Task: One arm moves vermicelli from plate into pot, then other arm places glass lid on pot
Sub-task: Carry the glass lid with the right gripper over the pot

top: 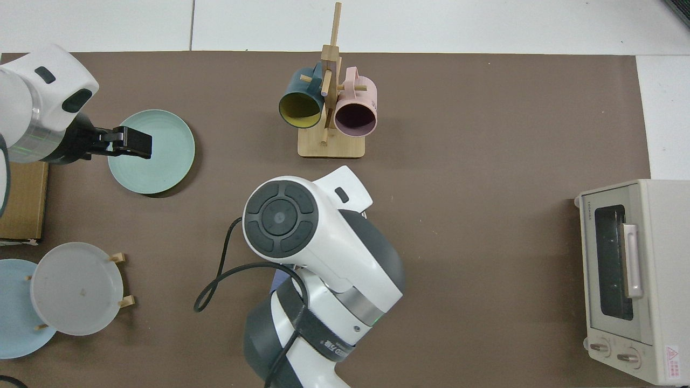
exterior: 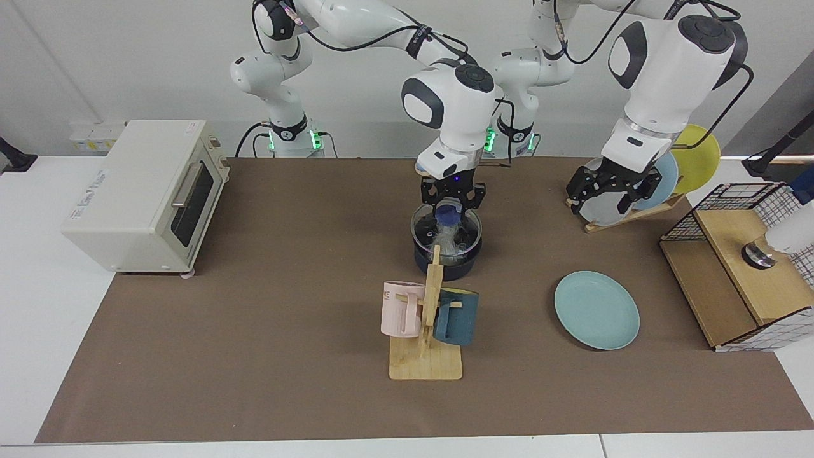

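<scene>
My right gripper (exterior: pixel 449 205) reaches in from the view's left and is shut on the blue knob of the glass lid (exterior: pixel 445 233). The lid lies level over the mouth of the navy pot (exterior: pixel 445 262); whether it rests on the rim I cannot tell. White vermicelli (exterior: pixel 447 244) shows through the glass inside the pot. The teal-green plate (exterior: pixel 596 310) lies bare to the right. My left gripper (exterior: pixel 609 196) waits open above the plate. From above, the right arm's wrist (top: pixel 285 221) hides pot and lid; the left gripper (top: pixel 131 142) hangs over the plate (top: pixel 161 161).
A wooden mug rack (exterior: pixel 425 356) with a pink and a teal mug stands just in front of the pot. A toaster oven (exterior: pixel 143 194) sits at the left. A rack of grey, sky-blue and yellow plates (exterior: pixel 661 175) and a wire-sided wooden box (exterior: pixel 738 267) stand at the right.
</scene>
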Controlling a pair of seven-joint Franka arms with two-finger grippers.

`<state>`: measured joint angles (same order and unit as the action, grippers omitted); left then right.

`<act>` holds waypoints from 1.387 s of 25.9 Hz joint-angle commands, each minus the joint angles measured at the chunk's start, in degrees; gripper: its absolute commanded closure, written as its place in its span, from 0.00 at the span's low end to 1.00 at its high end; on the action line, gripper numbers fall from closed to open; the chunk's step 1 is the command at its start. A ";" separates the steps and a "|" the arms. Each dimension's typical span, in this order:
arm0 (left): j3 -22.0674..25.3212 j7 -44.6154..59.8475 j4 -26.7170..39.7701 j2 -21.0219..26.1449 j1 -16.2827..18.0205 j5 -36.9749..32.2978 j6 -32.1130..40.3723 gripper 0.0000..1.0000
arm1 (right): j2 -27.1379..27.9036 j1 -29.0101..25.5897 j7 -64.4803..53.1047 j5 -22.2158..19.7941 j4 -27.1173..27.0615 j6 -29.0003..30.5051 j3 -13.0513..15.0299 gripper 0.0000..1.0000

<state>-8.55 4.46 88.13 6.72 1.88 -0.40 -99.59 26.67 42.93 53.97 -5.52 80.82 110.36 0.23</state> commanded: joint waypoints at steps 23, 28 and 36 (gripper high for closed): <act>0.20 0.11 -0.24 -0.21 -0.13 0.75 -0.25 0.00 | 1.37 -0.04 2.54 0.07 1.97 1.27 0.12 1.00; 0.20 0.11 -0.24 -0.21 -0.04 0.75 -0.25 0.00 | 1.28 -0.04 3.16 0.25 1.80 0.82 0.12 1.00; 0.20 0.11 -0.24 -0.21 -0.04 0.75 -0.25 0.00 | 1.37 -0.21 3.16 0.69 1.62 0.91 0.04 1.00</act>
<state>-8.53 4.46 88.13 6.72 1.89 -0.40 -99.59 28.87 43.12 55.39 -5.69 81.35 112.43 0.49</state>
